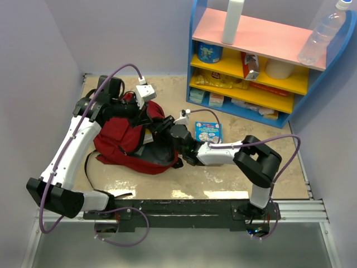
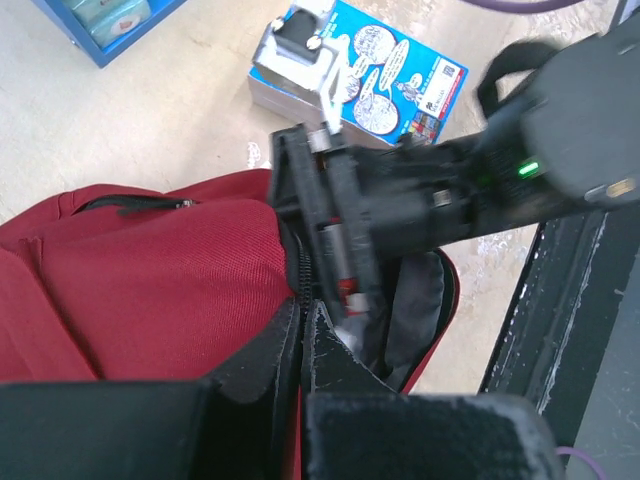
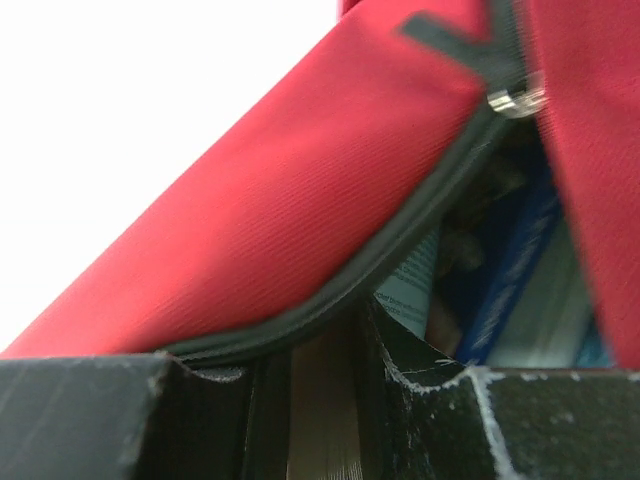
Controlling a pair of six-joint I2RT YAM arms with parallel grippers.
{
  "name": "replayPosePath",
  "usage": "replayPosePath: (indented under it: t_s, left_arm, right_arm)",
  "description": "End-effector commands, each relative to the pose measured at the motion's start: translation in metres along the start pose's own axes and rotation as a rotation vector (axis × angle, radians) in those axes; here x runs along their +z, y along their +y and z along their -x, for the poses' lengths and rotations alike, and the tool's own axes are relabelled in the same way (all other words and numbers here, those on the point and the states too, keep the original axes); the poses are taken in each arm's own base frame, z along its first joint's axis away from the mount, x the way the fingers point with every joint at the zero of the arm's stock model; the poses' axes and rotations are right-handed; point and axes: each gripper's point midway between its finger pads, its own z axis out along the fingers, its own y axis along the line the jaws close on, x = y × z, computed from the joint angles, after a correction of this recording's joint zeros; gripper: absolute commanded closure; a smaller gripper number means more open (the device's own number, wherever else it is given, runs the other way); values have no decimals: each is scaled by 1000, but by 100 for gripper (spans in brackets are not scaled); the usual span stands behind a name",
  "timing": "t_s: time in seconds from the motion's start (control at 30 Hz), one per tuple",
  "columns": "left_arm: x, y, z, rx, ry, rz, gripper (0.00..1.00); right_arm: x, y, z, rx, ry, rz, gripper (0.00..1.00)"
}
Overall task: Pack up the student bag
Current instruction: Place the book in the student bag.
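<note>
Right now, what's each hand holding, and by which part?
Left hand pinches the dark red fabric backpack by its black zipper rim. Right hand clamps a thin pale object, possibly a book; part unclear.

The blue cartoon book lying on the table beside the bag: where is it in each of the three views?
Top external: the blue cartoon book lies near the centre, right of the red student bag.
Left wrist: top centre, beyond the bag.
Right wrist: not in it.
Shared landmark: the student bag, seen in all three views.
</note>
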Motion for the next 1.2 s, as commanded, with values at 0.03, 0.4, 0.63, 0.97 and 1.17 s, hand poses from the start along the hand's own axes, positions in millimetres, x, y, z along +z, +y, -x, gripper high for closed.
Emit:
replayPosePath:
  t_s: [0.03,0.4,0.63,0.97,1.17]
  left_arm:
    - [-20,-24,31,59,-89,-60,100]
    - [-18,-24,29,53,-82,-71,100]
    - [-18,-23,28,59,-79,-71,100]
    - [-16,-22,27,57,-81,-69,100]
    - [-16,-22,27,57,-82,-69,100]
  right_arm:
    - [31,44,43,24,-271,47,100]
    - [62,12,29,-190,-377,-192,97]
    - [62,-17,-13,-252,-177,-211,43]
    - [29,-37,-8,-198,-97,-164,19]
    - [24,-54,-10,-212,-50,-217,25]
